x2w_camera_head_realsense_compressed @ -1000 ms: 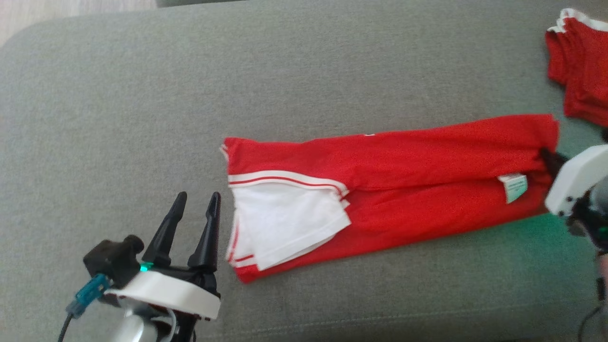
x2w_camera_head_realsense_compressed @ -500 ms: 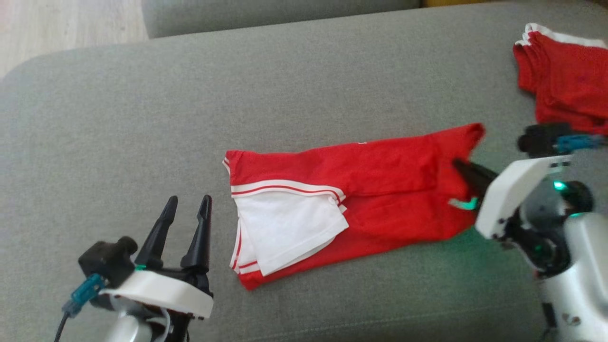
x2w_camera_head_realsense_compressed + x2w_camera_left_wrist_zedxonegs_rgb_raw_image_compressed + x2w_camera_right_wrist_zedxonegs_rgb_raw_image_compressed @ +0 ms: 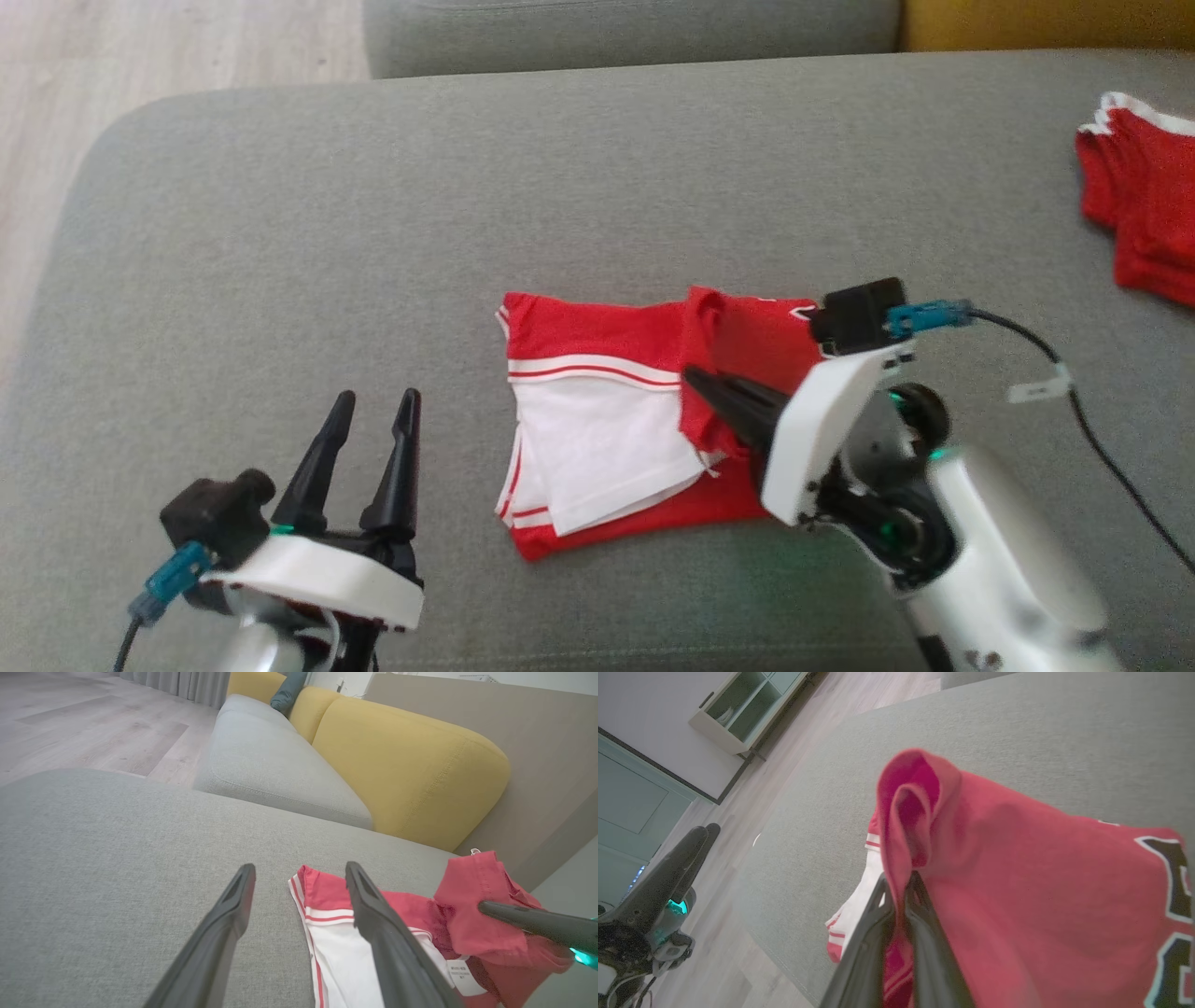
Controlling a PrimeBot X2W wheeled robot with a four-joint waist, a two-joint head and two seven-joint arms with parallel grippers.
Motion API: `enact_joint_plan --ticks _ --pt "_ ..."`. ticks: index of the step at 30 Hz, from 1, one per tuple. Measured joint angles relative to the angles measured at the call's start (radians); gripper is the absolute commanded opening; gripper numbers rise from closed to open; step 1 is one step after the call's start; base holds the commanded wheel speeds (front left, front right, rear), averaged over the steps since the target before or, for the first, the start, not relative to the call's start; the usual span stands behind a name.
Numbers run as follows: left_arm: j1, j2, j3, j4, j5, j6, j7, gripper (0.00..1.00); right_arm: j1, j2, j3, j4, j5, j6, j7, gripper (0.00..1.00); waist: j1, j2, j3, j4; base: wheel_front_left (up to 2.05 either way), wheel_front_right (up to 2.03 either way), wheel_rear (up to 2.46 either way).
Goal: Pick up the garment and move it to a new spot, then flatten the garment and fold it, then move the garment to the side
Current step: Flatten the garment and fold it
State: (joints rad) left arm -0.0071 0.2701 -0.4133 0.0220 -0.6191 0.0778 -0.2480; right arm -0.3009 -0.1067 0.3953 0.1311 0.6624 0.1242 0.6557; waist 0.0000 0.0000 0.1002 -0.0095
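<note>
A: Where is the garment?

B: The garment (image 3: 597, 420) lies near the middle of the grey sofa cushion (image 3: 280, 233). It is red, with a white panel edged in red stripes facing up at its left end. Its right end is raised off the cushion and doubled back over the rest.

A: What has hold of that end?

B: The right gripper (image 3: 693, 378) — its two dark fingers are pressed together on a fold of the red cloth. In the right wrist view the cloth bunches into a loop just above the fingertips, and black lettering (image 3: 1174, 877) with a pale outline shows at the far right of the cloth.

A: And the other one?

B: The left gripper (image 3: 378, 401) hangs over the cushion just to the left of the garment and apart from it, its fingers spread wide with nothing between them.

A: Anything else around?

B: A red pile (image 3: 1144, 215) of clothes with white trim sits at the far right of the cushion, well apart from the garment. In the left wrist view a white label (image 3: 460, 977) shows on the garment under the raised fold, and a yellow backrest (image 3: 406, 765) stands beyond the cushion — pale wooden floor (image 3: 93, 728) to its left.
</note>
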Motion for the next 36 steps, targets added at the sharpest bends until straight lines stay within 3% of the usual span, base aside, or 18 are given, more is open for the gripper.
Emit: enact_joint_plan --ticks 9,22,24,25,31,36 --pt "-0.001 -0.016 -0.006 0.014 0.000 -0.009 0.000 1.00 -0.078 0.036 0.096 0.157 0.068 0.000 -0.090 0.00 0.0000 0.0000 0.001 0.060 0.00 0.00 0.00" --pt "-0.019 -0.039 -0.021 0.045 0.000 -0.026 0.000 1.00 -0.235 0.035 0.276 0.430 0.284 0.000 -0.291 0.02 0.0000 0.0000 0.013 0.145 0.00 0.00 0.00" --pt "-0.019 -0.043 -0.022 0.049 0.001 -0.026 0.000 1.00 -0.255 0.035 0.310 0.465 0.322 0.000 -0.306 0.72 0.0000 0.0000 0.015 0.151 0.00 0.00 0.00" --pt "-0.019 -0.045 -0.022 0.049 0.002 -0.026 0.000 1.00 -0.262 0.035 0.325 0.477 0.336 0.000 -0.319 1.00 0.0000 0.0000 0.016 0.152 0.00 0.00 0.00" --pt "-0.019 -0.049 -0.019 0.049 0.002 -0.026 0.000 1.00 -0.316 0.035 0.392 0.504 0.412 0.000 -0.404 1.00 0.0000 0.0000 0.021 0.140 0.00 0.00 0.00" --pt "-0.019 -0.048 -0.011 0.046 0.010 -0.025 -0.001 1.00 -0.372 0.035 0.390 0.535 0.414 0.000 -0.516 1.00 0.0000 0.0000 0.025 0.111 0.00 0.00 0.00"
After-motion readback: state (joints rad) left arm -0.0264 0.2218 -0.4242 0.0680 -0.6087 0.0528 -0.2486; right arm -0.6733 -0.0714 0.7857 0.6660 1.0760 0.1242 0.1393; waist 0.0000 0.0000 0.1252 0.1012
